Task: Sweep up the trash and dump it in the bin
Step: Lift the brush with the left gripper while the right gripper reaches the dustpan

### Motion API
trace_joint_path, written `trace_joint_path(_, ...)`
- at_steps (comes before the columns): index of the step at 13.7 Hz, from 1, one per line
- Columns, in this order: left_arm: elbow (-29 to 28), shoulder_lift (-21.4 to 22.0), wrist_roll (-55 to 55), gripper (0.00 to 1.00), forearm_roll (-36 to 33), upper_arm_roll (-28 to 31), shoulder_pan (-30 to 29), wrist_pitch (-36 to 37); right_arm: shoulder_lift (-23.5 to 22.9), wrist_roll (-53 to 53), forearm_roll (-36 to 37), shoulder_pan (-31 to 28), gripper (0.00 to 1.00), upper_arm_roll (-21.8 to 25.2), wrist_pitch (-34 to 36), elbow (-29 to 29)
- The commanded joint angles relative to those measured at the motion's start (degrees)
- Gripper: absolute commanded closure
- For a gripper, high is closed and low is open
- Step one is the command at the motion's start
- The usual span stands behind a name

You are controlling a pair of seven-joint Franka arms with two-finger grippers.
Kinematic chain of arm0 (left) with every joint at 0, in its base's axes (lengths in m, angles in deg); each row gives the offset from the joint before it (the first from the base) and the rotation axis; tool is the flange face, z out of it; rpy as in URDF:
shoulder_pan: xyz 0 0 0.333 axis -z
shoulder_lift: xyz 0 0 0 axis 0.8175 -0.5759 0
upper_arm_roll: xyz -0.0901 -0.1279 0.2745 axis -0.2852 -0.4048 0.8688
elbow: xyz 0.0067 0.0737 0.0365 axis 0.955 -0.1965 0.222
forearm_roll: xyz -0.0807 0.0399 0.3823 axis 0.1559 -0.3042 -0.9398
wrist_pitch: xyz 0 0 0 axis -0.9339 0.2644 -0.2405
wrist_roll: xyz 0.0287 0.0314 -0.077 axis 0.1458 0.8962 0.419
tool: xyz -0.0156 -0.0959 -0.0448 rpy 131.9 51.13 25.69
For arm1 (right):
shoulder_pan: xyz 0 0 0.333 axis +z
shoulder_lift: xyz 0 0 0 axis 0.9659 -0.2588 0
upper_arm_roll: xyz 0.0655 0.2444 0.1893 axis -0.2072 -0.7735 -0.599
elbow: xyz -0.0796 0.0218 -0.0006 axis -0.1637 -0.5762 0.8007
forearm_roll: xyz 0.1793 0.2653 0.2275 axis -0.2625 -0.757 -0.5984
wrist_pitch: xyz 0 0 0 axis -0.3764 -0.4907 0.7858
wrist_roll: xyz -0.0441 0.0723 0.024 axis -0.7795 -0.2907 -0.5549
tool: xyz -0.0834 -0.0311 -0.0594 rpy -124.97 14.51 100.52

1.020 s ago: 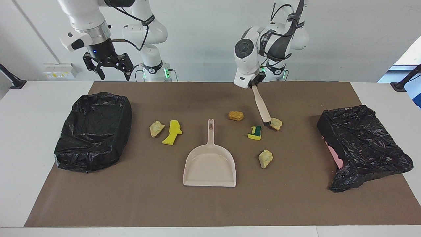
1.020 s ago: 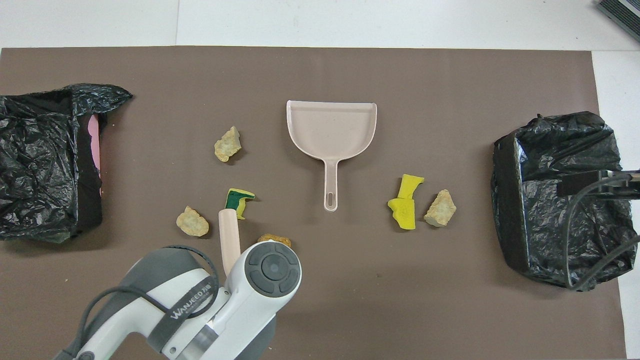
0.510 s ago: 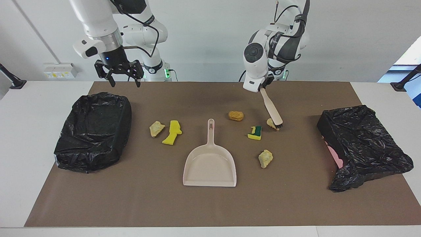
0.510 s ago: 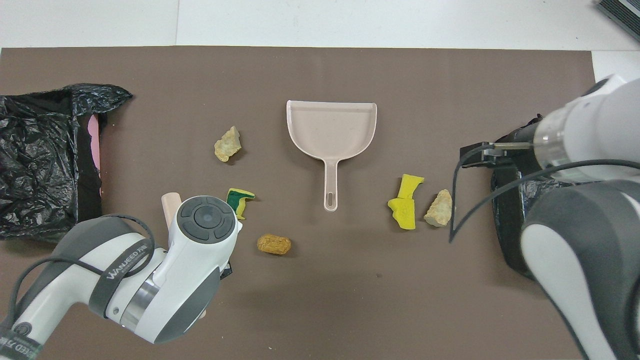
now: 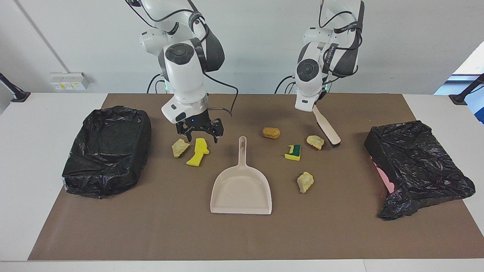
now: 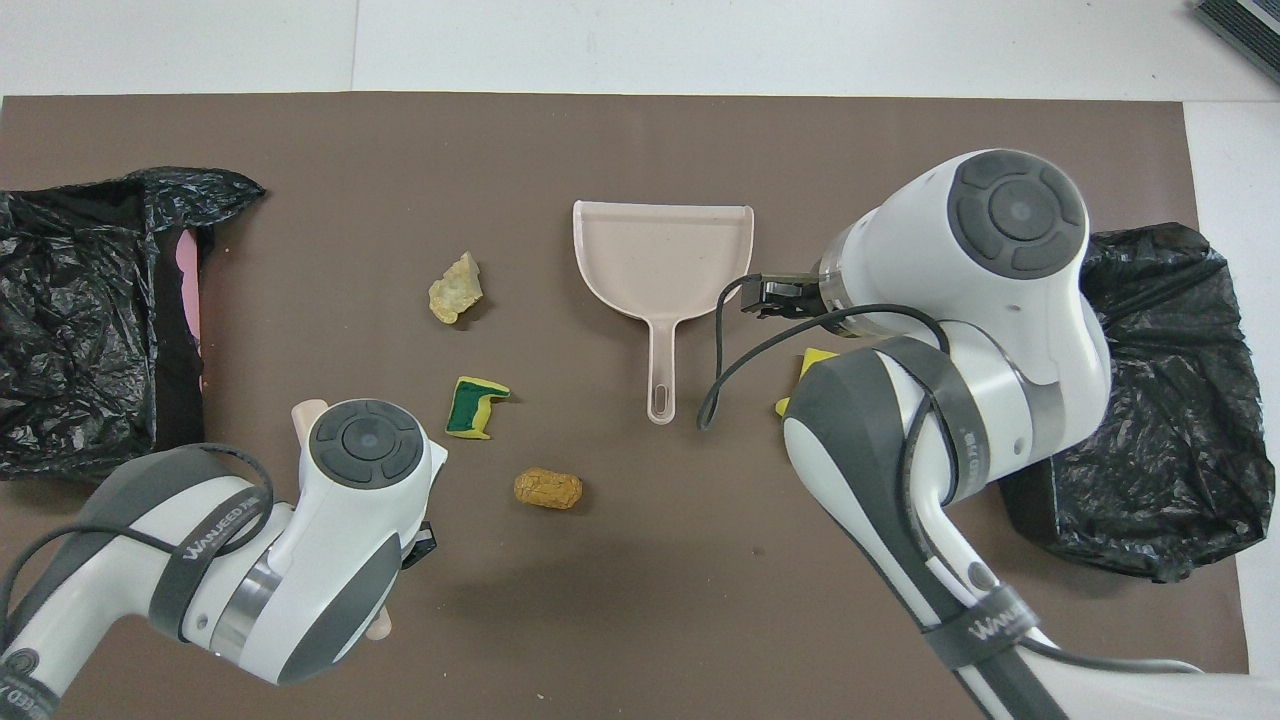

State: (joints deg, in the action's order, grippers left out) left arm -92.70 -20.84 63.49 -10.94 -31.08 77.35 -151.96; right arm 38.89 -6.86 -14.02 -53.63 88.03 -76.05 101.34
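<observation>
Your left gripper [image 5: 314, 107] has its jaws closed on the brush [image 5: 327, 126], whose bristle end rests on the worktop [image 5: 242, 234] just beside a beige chunk [image 5: 315, 141]. Your right gripper [image 5: 199, 133] hangs with jaws spread and empty over the yellow sponge piece [image 5: 198, 152] and the beige lump [image 5: 180, 147] beside it. The dustpan [image 5: 241, 189] lies mid-worktop. A green-backed sponge [image 5: 293, 152], a brown lump [image 5: 271, 132] and another chunk [image 5: 305, 181] lie toward the left arm's end.

Overhead: right arm [image 6: 960, 330] covers most of yellow sponge piece [image 6: 815, 358] and the beige chunk beside it; left arm [image 6: 300, 530] hides brush [image 6: 305, 410] bristles and another chunk.
</observation>
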Motion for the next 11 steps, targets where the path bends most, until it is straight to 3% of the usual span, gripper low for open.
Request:
trace_joint_path(1,-2.91,2.49,-5.58,1.00,0.48,-0.74,-1.51,-3.44,-0.10,6.29,-0.66,3.23,0.00,-0.21,-5.19,4.17)
trace_joint_path(5,-2.83,1.62,-16.85,1.00,7.23,-0.74,-0.90,-8.53,-4.31,8.93,-0.67,7.62,0.00,-0.21,-11.26,5.59)
trace_joint_path(9,-2.65,1.18,-22.23,1.00,14.19,-0.91,-0.72,-11.34,-6.43,4.19,-0.58,8.07,0.00,-0.21,-11.27,5.77)
trace_joint_path(11,-2.04,0.48,-26.15,1.00,14.38,-0.83,-0.37,-11.97,-6.61,3.75,-0.31,8.07,0.00,-0.21,-11.44,5.68)
